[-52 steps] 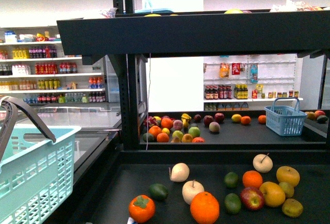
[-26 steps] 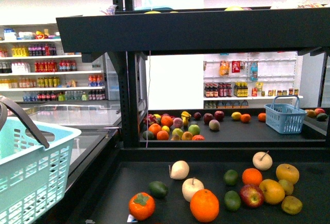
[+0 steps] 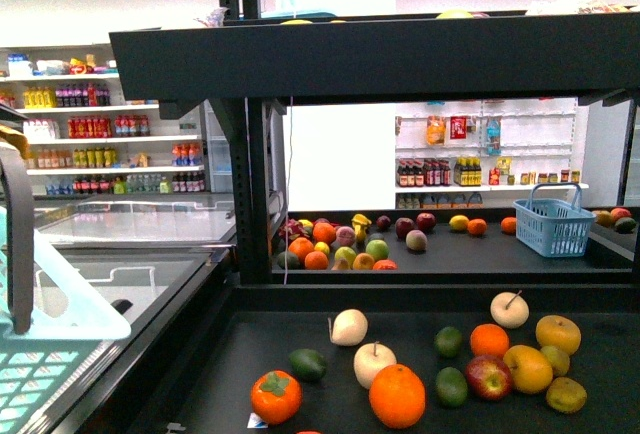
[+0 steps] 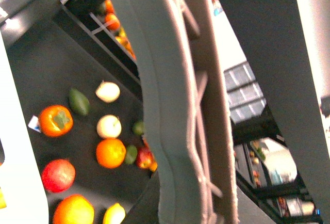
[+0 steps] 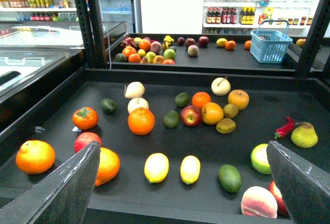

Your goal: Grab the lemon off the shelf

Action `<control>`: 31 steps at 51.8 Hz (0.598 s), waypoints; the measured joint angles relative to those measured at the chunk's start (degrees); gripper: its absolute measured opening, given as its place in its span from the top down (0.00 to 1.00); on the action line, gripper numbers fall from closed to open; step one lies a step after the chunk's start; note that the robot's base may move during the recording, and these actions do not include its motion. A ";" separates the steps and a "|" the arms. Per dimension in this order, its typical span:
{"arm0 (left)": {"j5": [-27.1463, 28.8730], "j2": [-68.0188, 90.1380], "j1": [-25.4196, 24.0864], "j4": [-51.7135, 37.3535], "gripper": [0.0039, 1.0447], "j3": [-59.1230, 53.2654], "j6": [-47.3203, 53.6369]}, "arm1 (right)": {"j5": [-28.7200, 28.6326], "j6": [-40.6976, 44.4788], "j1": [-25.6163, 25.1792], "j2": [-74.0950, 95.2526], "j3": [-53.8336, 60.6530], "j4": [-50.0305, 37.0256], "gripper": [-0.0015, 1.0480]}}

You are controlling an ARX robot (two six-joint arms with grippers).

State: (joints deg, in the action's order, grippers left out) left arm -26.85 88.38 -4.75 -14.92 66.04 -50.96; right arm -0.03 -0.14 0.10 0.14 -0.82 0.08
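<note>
Two bright yellow oval lemons lie side by side near the front edge of the shelf's black lower tray, one on the left and one on the right. My right gripper is open and empty, hovering just above and in front of them, with a finger on each side. One lemon shows at the edge of the left wrist view. My left gripper is shut on the grey basket handle, which fills that view. The teal basket hangs at the far left of the front view.
Oranges, a persimmon, an avocado, a peach and other fruit surround the lemons. The shelf's upper tier overhangs the tray. A blue basket stands on the rear tray. A glass freezer is to the left.
In the front view the teal basket has shifted left and lower, and its handle now stands nearly upright. The fruit has not moved.
</note>
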 joint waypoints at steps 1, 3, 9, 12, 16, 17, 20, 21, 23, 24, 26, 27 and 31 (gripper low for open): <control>-0.50 -0.26 0.94 0.13 0.94 -0.52 0.66 | 0.00 0.00 0.00 0.00 0.00 0.00 0.07; -1.36 -0.55 2.80 0.28 0.94 -1.27 1.99 | 0.00 0.00 0.00 0.00 0.00 0.00 0.07; -4.15 -0.48 7.54 -0.22 0.94 -2.60 5.22 | 0.00 0.00 0.00 0.00 0.00 0.00 0.07; -5.53 -0.15 9.55 -0.72 0.94 -2.80 6.23 | 0.00 0.00 0.00 0.00 0.00 0.00 0.07; -6.67 0.61 12.37 -1.73 0.94 -2.99 7.96 | 0.00 0.00 0.00 0.00 0.00 0.00 0.07; -6.71 0.90 13.18 -1.77 0.94 -2.99 8.66 | 0.00 0.00 0.00 0.00 0.00 0.00 0.07; -6.58 2.89 15.85 -1.77 0.94 -2.95 11.76 | 0.00 0.00 0.00 0.00 0.00 0.00 0.07; -6.49 3.87 16.61 -1.79 0.94 -2.93 12.57 | 0.00 0.00 0.00 0.00 0.00 0.00 0.07; -6.34 4.98 17.27 -1.81 0.94 -2.82 13.18 | 0.02 0.00 0.00 0.00 0.00 0.00 0.07; -6.34 5.73 17.73 -1.81 0.94 -2.69 13.49 | 0.00 0.00 0.00 0.00 0.00 0.00 0.07; -6.23 7.63 18.62 -2.10 0.94 -2.27 13.90 | 0.00 0.00 0.00 0.00 0.00 0.00 0.07; -6.25 8.37 18.88 -2.27 0.94 -2.05 13.92 | 0.00 0.00 0.00 0.00 0.00 0.00 0.07; -6.67 10.56 20.22 -2.69 0.94 -0.81 14.75 | -0.02 0.00 0.00 0.00 0.00 0.00 0.07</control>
State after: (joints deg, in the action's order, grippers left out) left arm -33.52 98.94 15.46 -17.61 65.23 -36.21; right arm -0.05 -0.14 0.10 0.14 -0.82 0.08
